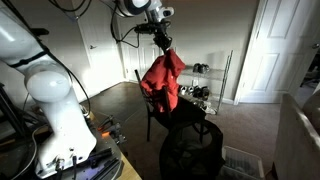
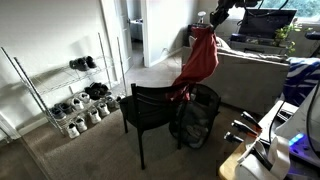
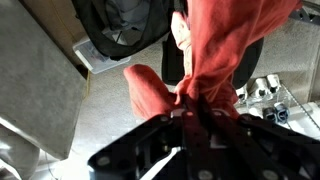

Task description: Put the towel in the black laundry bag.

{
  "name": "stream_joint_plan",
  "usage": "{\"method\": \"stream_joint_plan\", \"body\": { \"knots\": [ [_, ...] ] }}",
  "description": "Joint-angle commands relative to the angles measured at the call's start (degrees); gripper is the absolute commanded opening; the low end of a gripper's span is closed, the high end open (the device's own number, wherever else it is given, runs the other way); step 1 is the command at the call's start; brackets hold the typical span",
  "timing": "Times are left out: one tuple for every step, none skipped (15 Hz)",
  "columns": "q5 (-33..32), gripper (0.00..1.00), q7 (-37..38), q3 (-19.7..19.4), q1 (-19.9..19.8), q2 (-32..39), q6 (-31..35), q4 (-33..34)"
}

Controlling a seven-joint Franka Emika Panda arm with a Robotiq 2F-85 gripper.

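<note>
Wrist view: fingers (image 3: pixel 205 118) clamp one red towel (image 3: pixel 215 50) above one black laundry bag (image 3: pixel 125 30).

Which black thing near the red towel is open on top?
The laundry bag, round and floor-standing; the chair beside it has legs and a backrest.

Just beside black laundry bag (image 2: pixel 197 118): black chair (image 2: pixel 150 108), backrest near bag rim. Air over both taken by hanging towel (image 2: pixel 200 60). Close behind bag: sofa (image 2: pixel 250 75). Well apart, by wall: shoe rack (image 2: pixel 55 95).
</note>
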Motion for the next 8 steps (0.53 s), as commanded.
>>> {"method": "stream_joint_plan", "body": {
  "knots": [
    [3.49, 0.02, 7.79, -0.48, -0.31, -0.21, 2.68, -1.73],
    [5.05, 0.02, 6.98, -2.51, -1.05, 8.61, -1.44, 11.11],
    [6.05, 0.02, 8.59, -2.98, -1.13, 9.38, -1.07, 12.19],
    [7.11, 0.02, 9.85, -3.60, -1.25, 11.16, -1.16, 15.32],
    [8.29, 0.02, 11.18, -4.21, -1.46, 13.48, -0.97, 18.84],
    [9.42, 0.02, 12.65, -4.85, -1.75, 16.12, -1.06, 22.71],
    [10.75, 0.02, 14.07, -5.37, -1.93, 18.71, -0.96, 26.38],
    [11.88, 0.02, 15.75, -5.73, -2.15, 21.38, -0.68, 30.04]
  ]
}}
